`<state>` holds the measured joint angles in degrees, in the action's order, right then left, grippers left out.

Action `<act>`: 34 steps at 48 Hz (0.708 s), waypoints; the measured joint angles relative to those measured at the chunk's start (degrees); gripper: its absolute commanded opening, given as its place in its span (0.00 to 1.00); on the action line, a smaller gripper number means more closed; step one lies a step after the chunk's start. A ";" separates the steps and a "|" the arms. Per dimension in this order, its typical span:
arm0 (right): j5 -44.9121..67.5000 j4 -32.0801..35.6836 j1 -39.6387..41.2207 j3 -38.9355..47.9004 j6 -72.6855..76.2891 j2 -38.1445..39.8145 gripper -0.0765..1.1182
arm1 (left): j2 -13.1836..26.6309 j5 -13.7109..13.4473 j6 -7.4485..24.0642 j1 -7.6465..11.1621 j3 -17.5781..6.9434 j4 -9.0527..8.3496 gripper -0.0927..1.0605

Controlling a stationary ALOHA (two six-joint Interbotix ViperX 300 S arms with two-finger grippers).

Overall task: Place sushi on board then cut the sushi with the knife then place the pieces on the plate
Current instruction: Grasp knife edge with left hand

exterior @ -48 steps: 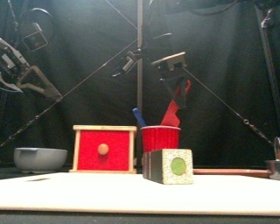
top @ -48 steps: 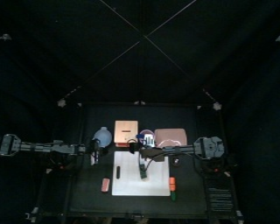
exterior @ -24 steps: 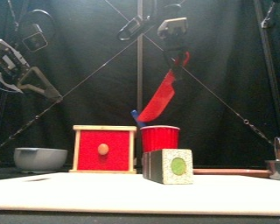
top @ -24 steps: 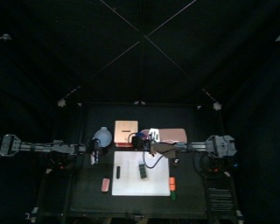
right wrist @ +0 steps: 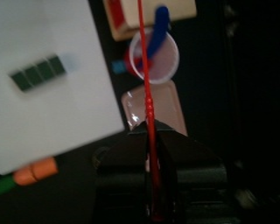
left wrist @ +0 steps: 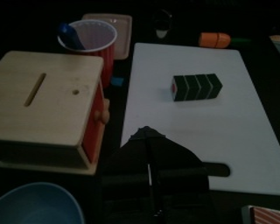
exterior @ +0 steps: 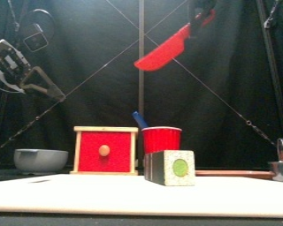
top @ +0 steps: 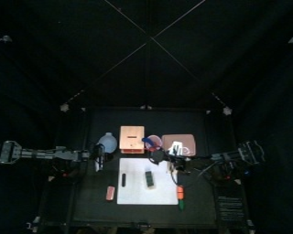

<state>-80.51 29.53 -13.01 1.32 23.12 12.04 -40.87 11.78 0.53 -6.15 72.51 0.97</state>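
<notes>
"Which way is the roll from your right tool (exterior: 203,16)?"

"Below it, toward your left. The dark green toy sushi roll (exterior: 170,167) lies on the white cutting board (top: 135,190), long axis front to back, showing its green-centred end. That tool is clenched on the red toy knife (exterior: 168,48), held high. I can't tell how your resting left tool (left wrist: 150,144) stands."

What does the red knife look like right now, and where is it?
The red knife is a smooth toy blade, plastic by its look, red all over. The right gripper pinches its handle end and holds it high in the air, well above the red cup. It hangs tilted, with its tip pointing down toward the left arm's side. The right wrist view shows it edge-on, a thin red line between the jaws. Only the gripper touches it.
</notes>
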 measured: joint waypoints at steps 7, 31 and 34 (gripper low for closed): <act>11.69 0.00 -2.11 9.93 6.77 6.42 0.37 | -0.53 2.72 0.00 1.41 -2.02 -1.05 0.07; 55.90 -3.60 2.72 40.69 10.28 18.90 0.37 | -0.35 7.21 -0.53 11.43 -8.70 2.64 0.67; 58.54 -4.39 3.87 42.45 10.02 18.90 0.37 | 0.62 7.21 -0.44 11.87 -9.23 3.87 0.79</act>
<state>-21.97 25.14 -9.14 43.77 33.13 30.94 -40.25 18.98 0.09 5.71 63.28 4.83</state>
